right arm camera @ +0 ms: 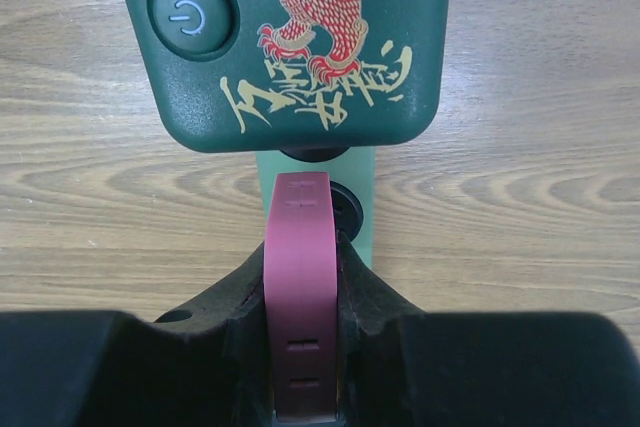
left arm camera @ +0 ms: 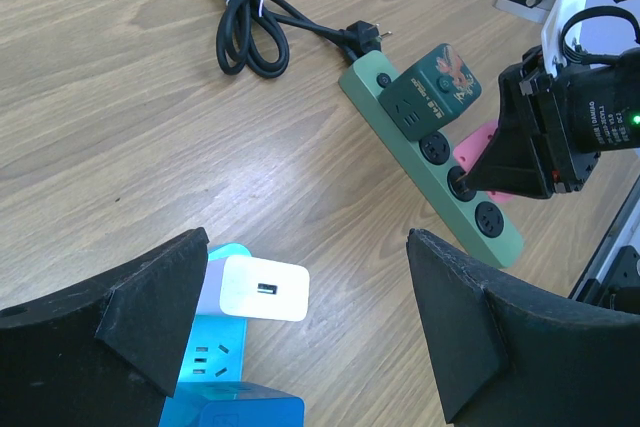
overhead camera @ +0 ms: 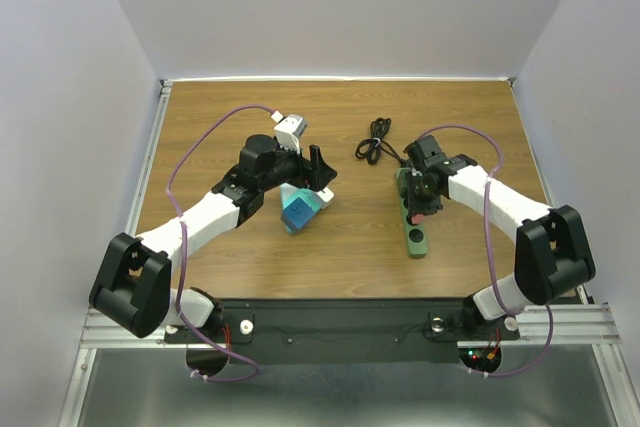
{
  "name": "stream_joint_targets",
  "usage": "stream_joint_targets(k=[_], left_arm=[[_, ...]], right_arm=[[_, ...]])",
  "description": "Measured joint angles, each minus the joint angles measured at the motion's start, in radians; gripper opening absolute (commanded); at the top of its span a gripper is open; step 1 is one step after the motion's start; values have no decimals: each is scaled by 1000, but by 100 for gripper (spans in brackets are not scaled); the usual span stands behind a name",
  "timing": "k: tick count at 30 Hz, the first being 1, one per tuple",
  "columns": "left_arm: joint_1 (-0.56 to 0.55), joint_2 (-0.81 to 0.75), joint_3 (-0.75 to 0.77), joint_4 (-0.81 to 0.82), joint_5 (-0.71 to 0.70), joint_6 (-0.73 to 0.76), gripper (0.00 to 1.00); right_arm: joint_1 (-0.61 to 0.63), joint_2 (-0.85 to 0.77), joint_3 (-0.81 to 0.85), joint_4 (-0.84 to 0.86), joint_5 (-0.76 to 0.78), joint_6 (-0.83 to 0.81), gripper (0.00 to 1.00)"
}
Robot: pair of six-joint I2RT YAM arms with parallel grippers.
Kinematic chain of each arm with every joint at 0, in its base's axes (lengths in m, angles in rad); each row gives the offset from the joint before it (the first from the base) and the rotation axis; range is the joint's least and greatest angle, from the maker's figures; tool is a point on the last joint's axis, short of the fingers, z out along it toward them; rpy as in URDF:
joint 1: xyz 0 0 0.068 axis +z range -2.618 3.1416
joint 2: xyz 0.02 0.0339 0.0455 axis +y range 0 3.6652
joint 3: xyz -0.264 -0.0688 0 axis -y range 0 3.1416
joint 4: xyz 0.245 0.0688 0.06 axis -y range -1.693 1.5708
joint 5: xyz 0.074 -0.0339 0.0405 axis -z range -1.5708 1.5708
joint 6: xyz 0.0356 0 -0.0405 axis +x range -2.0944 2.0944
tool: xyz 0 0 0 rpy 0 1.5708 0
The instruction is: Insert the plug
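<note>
Top view: a wooden table (overhead camera: 220, 127) with an arm at each lower corner. Right of centre, the right gripper (right arm camera: 300, 292) is clamped on a dark red plug (right arm camera: 298, 237) over a green strip (left arm camera: 362, 75).

Right wrist view: the plug stands at centre bottom, over a socket just below a dark green adapter (right arm camera: 300, 37). The adapter has a dragon print, fills the top of the frame and already sits in the strip. The plug hides its own pins, so it is unclear whether they touch the socket.

Left of centre in the top view, the left gripper (left arm camera: 305, 247) stands wide and holds nothing. Beneath it lie a blue cube (left arm camera: 215, 387) and a white charger (left arm camera: 265, 290). A black cord (left arm camera: 245, 27) coils at upper centre.

What could go wrong:
- The socket peeks out to the plug's right, so the plug looks slightly off centre. Pushed down like this, the pins may catch the rim.
- The adapter is just beside the plug, so the plug body or fingers could bump it.
- Nothing steadies the strip, and the left gripper is well apart from it. A slanted push might slide the strip or twist the plug in the grip.
</note>
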Motion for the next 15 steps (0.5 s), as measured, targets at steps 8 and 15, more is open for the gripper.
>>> stream_joint_targets(k=[8, 15], left_arm=[[0, 0, 0, 0, 0, 1, 92], [0, 0, 0, 0, 0, 1, 92]], right_arm=[[1, 8, 0, 1, -1, -1, 0], [14, 2, -14, 18, 2, 2, 0]])
